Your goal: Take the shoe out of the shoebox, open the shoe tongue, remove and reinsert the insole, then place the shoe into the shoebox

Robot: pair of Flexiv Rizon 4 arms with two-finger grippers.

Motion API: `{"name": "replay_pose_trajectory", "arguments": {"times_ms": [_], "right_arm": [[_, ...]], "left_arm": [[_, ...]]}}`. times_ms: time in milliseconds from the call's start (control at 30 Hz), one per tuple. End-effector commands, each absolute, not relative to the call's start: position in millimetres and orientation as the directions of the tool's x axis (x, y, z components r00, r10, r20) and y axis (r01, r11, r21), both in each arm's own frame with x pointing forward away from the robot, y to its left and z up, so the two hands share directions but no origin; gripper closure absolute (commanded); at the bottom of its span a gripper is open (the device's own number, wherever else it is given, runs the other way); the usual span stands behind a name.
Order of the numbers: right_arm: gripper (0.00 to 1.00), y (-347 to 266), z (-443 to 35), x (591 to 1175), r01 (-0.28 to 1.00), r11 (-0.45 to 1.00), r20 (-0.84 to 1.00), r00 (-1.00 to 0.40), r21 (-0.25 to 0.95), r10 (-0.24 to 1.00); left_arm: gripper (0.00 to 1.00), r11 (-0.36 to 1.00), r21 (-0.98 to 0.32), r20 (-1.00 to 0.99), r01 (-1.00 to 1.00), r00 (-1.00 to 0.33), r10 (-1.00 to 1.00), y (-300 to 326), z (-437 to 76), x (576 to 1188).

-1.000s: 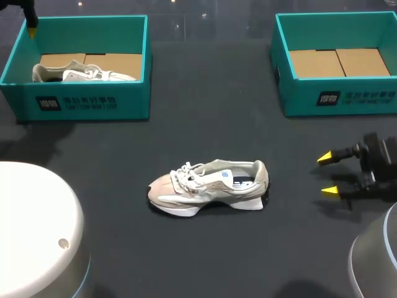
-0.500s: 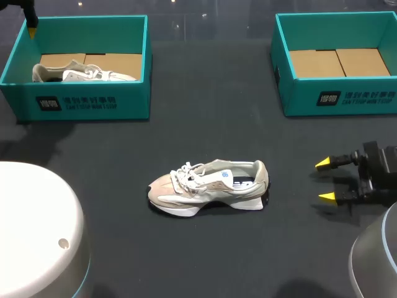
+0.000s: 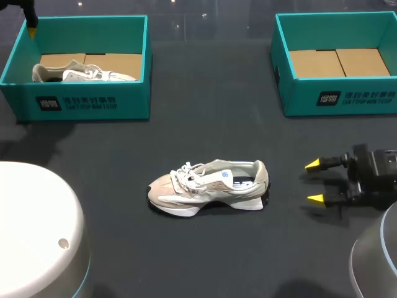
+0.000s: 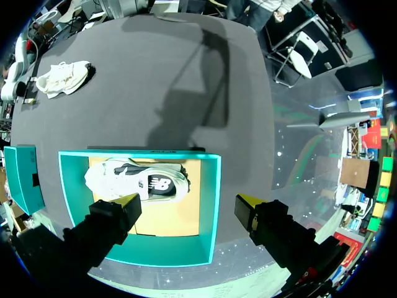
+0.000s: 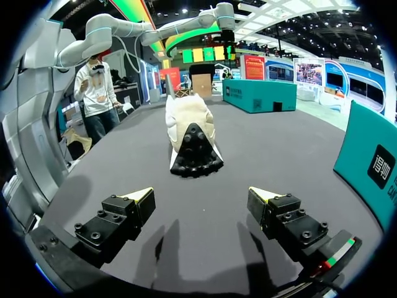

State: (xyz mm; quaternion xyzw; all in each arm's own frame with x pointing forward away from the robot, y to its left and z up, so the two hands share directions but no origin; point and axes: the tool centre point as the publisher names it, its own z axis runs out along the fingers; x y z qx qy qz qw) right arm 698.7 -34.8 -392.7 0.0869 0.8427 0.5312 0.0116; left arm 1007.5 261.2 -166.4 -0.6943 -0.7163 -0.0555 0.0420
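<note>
Shoe lies crosswise, toe left, heel toward right gripper.

Head view: the left gripper is cut off at the corner, with only one yellow fingertip showing. The front wall of the left shoebox hides the lower part of the boxed shoe. Inside the loose shoe, the insole is partly visible through the opening. The right shoebox is cut off at the edge.
</note>
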Motion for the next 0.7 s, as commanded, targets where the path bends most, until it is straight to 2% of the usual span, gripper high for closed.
{"name": "replay_pose_trajectory", "arguments": {"times_ms": [33,700], "right_arm": [[0.0,-18.0,-395.2,702.3,0.131,0.422,0.069,-0.985,0.897,0.16],[0.0,44.3,-401.9,701.1,0.129,0.402,0.07,-0.985,0.906,0.16]], "left_arm": [[0.0,0.029,0.023,0.138,0.999,-0.032,0.99,261.3,-166.2,1006.6],[0.0,0.029,0.023,0.138,0.999,-0.032,0.99,261.3,-166.2,1006.6]]}}
